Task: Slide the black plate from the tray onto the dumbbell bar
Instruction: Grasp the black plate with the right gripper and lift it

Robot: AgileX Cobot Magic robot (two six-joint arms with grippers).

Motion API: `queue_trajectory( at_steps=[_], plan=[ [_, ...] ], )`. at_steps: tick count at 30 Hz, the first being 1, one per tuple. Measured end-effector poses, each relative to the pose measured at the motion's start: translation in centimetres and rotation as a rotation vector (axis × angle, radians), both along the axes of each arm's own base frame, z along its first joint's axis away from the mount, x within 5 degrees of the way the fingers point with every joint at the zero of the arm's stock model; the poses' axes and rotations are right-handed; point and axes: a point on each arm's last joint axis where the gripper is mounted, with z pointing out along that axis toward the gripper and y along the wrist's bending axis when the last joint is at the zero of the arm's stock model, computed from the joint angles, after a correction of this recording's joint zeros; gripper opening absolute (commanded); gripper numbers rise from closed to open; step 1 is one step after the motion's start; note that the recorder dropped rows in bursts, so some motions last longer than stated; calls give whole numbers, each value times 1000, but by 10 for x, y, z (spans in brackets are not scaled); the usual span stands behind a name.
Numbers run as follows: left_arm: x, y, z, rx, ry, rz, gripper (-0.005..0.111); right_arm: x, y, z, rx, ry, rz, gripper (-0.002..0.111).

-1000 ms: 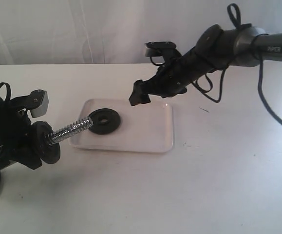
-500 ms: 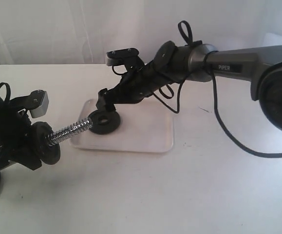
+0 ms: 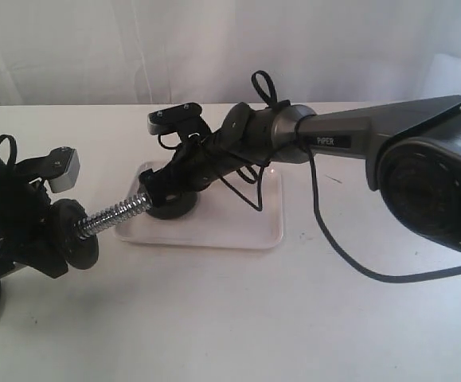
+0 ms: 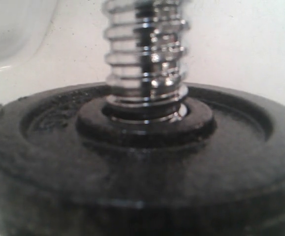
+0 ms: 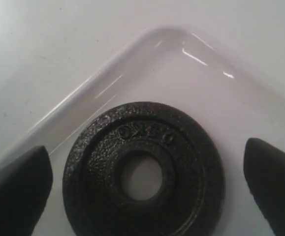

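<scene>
**Right claw spread wide over the plate on the tray**

The black plate point(image 5: 191, 162) lay flat in a corner of the tray point(image 3: 246, 223), at the end nearest the bar point(image 3: 117, 213). The right claw point(image 5: 144, 184) hung directly above it, fingers spread wide, one off each side of the rim. It held nothing, and neither finger touched the plate.

The left claw point(image 3: 35, 235) had the bar in its hold, tilted up off the table point(image 3: 294, 318), with the threaded tip pointing at the tray and ending close to the plate. A second disc point(image 4: 132, 187) already sat on the bar just ahead of that claw and hid its fingers from its own camera.

The plate looked like cast metal with a pebbled skin, so it was probably rigid and heavy for its size, with nothing to crush or bend. The rough surface should have given the pads good friction. However, the disc lay flat on a glossy tray and offered only a thin edge, so it might skid sideways rather than lift.

The sound place to take hold was the outer rim, squarely across the full width, which left the centre hole free for the bar. An off-centre pinch would likely let the weight swing between the pads. The coarse threads could also catch the hole unless the plate met the bar square.
</scene>
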Motion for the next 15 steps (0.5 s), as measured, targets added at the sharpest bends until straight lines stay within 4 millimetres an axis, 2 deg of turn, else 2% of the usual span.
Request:
queue_trajectory(
  at_steps=[15],
  plan=[
    [-1,0,0,-2,2,-8,0,-5,12,-14,-37,-47,18,99]
  ],
)
